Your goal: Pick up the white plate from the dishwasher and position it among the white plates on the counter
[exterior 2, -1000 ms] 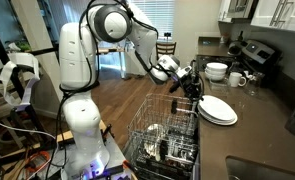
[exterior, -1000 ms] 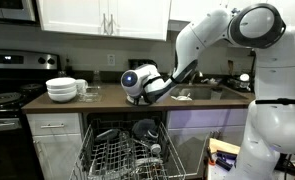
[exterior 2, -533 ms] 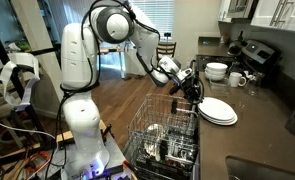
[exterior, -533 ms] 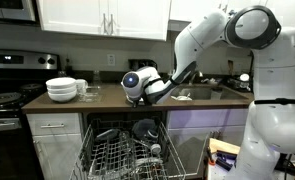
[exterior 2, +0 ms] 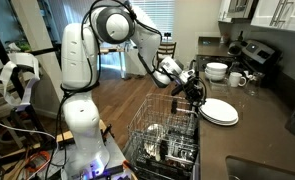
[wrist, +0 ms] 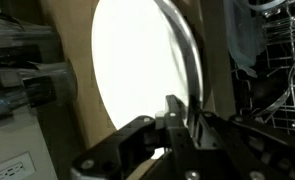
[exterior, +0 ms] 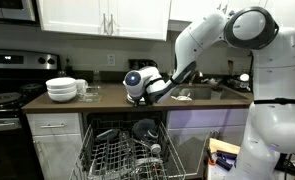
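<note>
The gripper (wrist: 187, 108) is opening to let go of the white plate's rim. In the wrist view the 2 dark fingers (wrist: 173, 108) stand close together, 1 on each face of the thin edge; whether they still press cannot be told.

The plate lies on, or barely above, the stack of white plates (exterior 2: 219, 110) near the front edge of the counter (exterior 2: 257, 130), just beside the open dishwasher (exterior 2: 162, 135). In an exterior view the gripper (exterior 2: 194, 93) reaches the stack from its dishwasher side, and the plate cannot be told apart from the ones under it.

The likely risk is release. If the plate sits tilted or off-centre, glazed ware on glazed ware would probably slide toward the front edge and the rack below. A lower finger caught under the rim could also drag or tip the plate as it backs out, so a level, straight retreat looks safest.

The plate is round, flat, smooth and glossy, glaring white, with a thin raised rim that reads grey. The counter is dark brown and dull. The dishwasher rack is grey wire holding dark dishes. Farther along the counter stand deep white bowls (exterior 2: 217, 71) and a mug (exterior 2: 237, 79).
</note>
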Motion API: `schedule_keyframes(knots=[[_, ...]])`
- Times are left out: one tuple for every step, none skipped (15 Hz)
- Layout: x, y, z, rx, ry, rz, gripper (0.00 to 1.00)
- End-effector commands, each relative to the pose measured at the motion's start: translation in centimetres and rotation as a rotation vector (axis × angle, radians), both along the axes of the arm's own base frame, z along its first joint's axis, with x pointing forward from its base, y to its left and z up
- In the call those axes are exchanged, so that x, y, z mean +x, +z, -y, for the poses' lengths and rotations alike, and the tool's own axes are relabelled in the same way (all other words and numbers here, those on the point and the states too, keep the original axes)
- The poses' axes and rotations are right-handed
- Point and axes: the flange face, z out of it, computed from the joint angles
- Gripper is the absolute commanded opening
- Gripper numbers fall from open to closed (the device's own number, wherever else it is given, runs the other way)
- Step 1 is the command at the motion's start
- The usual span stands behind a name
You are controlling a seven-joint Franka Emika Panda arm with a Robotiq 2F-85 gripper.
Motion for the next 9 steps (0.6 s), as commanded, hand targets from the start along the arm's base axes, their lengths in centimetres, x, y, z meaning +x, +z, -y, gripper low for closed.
schedule_keyframes(knots=[[0.1, 0.0, 0.9, 0.051, 0.013, -0.025, 0.36], [0.1, 0.1, 0.9, 0.056, 0.009, -0.032, 0.4], [0.0, 0.4, 0.9, 0.056, 0.001, -0.034, 0.48], [-0.1, 0.8, 0.9, 0.059, -0.006, -0.037, 0.55], [-0.2, 1.2, 0.8, 0.061, -0.011, -0.039, 0.61], [-0.4, 1.6, 0.6, 0.062, -0.01, -0.038, 0.68], [-0.5, 2.0, 0.5, 0.068, -0.013, -0.038, 0.72], [-0.6, 2.3, 0.3, 0.074, -0.012, -0.04, 0.77], [-0.8, 2.7, 0.0, 0.085, -0.009, -0.041, 0.79]])
